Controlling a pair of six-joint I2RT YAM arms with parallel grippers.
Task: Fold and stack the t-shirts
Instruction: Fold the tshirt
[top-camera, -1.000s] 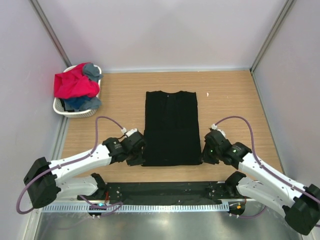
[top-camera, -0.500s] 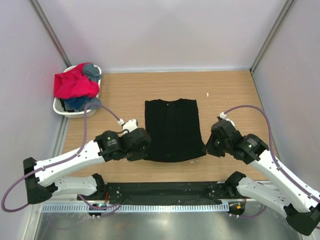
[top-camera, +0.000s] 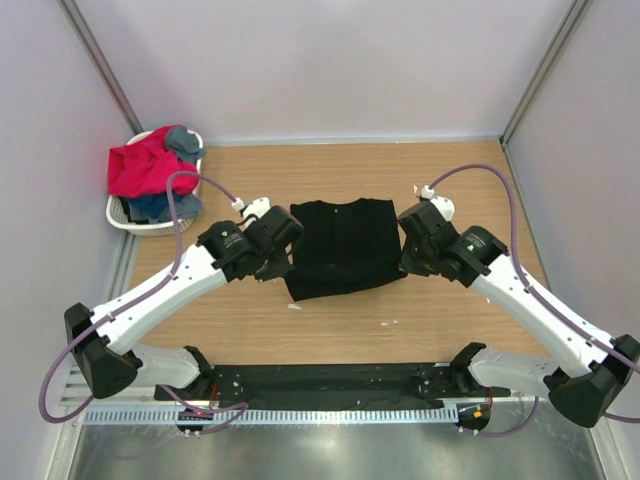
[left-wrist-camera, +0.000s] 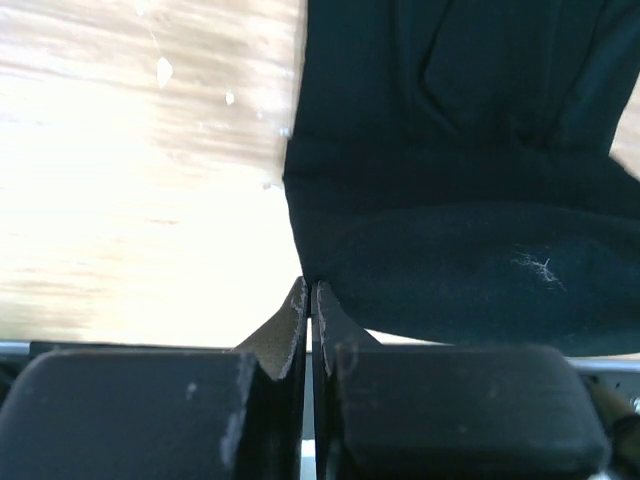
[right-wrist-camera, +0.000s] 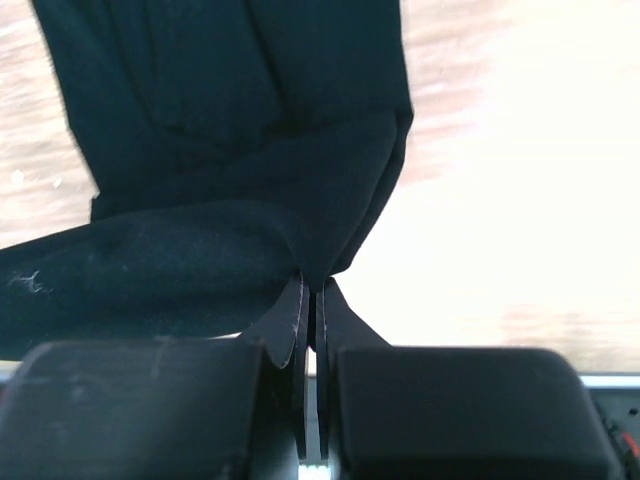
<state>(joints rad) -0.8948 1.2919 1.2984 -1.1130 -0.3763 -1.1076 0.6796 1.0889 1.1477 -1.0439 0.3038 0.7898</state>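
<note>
Top view: wooden table fills the middle, with pale walls on three sides and a metal rail along the bottom edge. The black t-shirt lies at centre. The left gripper and right gripper each pinch a near corner. A white basket at upper left holds a red-pink tee, a grey tee and a blue tee. Left wrist: jaws narrow, clamped on the black cloth at bottom centre; bare wood with white specks at upper left. Right wrist: jaws nipped tight on the cloth; bright, washed-out wood at right.
</note>
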